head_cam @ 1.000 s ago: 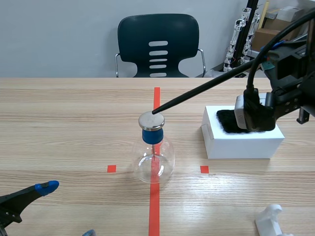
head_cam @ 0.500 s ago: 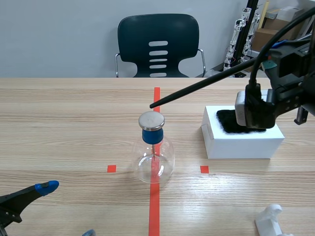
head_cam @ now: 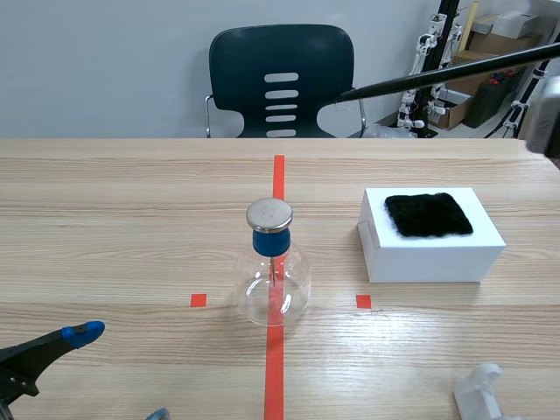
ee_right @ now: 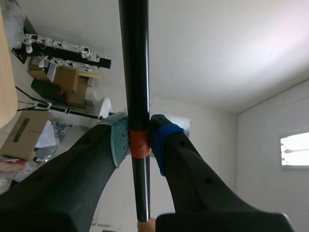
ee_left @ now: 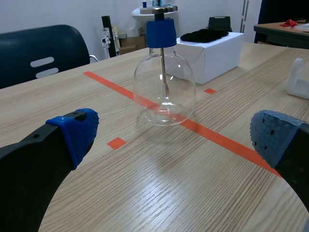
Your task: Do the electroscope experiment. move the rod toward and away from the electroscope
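**High on the right: rod held well away from the electroscope**

High on the right, beyond what the scene view shows, your right gripper is clamped on the black rod. Its pads press on either side of an orange-red band. The rod slants across the background, its tip raised and well apart from the electroscope. That stands upright on the long tape line near the table's middle, with a metal disc on a blue stopper over a clear flask. Your left gripper rests low, fingers spread wide with nothing between them and the flask ahead of it.

You look to be partway through an "away" swing. The next move, as I judge it, is to carry the rod farther away from the electroscope, to the right. The flask looks light and easy to tip.

The table is pale wood grain. A white box with a black cloth on top sits right of the flask, and a white object lies at the near edge. Behind are a dark chair, a grey wall and cardboard boxes.
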{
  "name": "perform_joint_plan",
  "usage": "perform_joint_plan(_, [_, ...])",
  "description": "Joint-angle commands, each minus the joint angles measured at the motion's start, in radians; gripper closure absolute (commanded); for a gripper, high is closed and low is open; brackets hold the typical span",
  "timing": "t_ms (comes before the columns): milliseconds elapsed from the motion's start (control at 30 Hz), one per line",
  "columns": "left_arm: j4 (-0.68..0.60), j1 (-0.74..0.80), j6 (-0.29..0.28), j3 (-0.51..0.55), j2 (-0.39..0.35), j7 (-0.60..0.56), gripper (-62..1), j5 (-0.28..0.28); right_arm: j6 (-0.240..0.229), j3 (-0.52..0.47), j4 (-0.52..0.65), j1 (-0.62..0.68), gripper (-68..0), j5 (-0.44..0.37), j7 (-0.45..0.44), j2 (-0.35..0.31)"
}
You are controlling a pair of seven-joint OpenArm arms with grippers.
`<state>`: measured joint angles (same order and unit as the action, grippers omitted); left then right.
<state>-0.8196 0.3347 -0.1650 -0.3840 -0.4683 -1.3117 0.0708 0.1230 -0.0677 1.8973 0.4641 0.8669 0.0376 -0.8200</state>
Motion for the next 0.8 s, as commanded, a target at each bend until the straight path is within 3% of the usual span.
perform_joint_plan(0, [-0.005,-0.005,-0.002,0.002,0.005,-0.016,-62.3,-0.006,0.015,-0.044,0.013,0.014,-1.0,-0.031,-0.013,-0.002])
perform_joint_plan(200, [-0.005,-0.005,-0.002,0.002,0.005,-0.016,-62.3,-0.006,0.014,-0.217,0.013,0.097,-1.0,-0.135,-0.111,0.046])
perform_joint_plan(400, [-0.005,-0.005,-0.002,0.002,0.005,-0.016,-62.3,-0.006,0.006,-0.358,0.013,0.180,-1.0,-0.177,-0.229,0.125])
perform_joint_plan(633, [-0.005,-0.005,-0.002,0.002,0.005,-0.016,-62.3,-0.006,-0.021,-0.450,0.013,0.261,-1.1,-0.206,-0.336,0.215])
perform_joint_plan(767, [-0.005,-0.005,-0.002,0.002,0.005,-0.016,-62.3,-0.006,-0.020,-0.457,0.013,0.285,-1.1,-0.220,-0.343,0.233])
